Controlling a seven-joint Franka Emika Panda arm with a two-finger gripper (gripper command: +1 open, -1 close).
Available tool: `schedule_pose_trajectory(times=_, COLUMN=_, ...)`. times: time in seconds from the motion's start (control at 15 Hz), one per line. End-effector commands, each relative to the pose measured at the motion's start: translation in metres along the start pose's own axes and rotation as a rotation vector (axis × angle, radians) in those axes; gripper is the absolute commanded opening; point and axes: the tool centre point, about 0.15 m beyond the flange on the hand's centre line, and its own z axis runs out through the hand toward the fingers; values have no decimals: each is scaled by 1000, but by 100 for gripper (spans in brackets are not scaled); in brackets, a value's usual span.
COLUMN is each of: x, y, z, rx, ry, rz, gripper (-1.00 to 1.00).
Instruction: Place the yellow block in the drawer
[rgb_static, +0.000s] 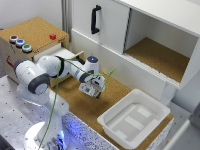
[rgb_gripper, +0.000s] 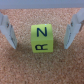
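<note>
the gripper (rgb_gripper: 42, 32) hangs over the cork floor (rgb_static: 75, 105) with its jaws released; the two fingers (rgb_gripper: 8, 30) stand apart on either side of the yellow block (rgb_gripper: 42, 38), neither touching it. the block rests on the cork, square between the fingers, with black letters on its faces. in the exterior view the arm (rgb_static: 55, 67) reaches toward that view's right, its gripper low over the cork and hiding the block. the drawer (rgb_static: 70, 54) of the cork-topped wooden box (rgb_static: 30, 35) stands pulled out behind the arm. a white plastic tub (rgb_static: 134, 117) sits on the exterior view's right.
</note>
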Motion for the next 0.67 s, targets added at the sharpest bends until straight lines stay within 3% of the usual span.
schedule_pose_trajectory(times=0.0, x=7, y=4, z=6, rx=-2, ry=-79, rz=-3, gripper=-100)
schedule_pose_trajectory(times=0.33, x=-5, y=13, z=-4, rx=-13, ry=-73, rz=29, gripper=-100)
schedule_pose_trajectory(times=0.6, x=11, y=23, z=-55, rx=-58, ry=-7, rz=-21, gripper=-100)
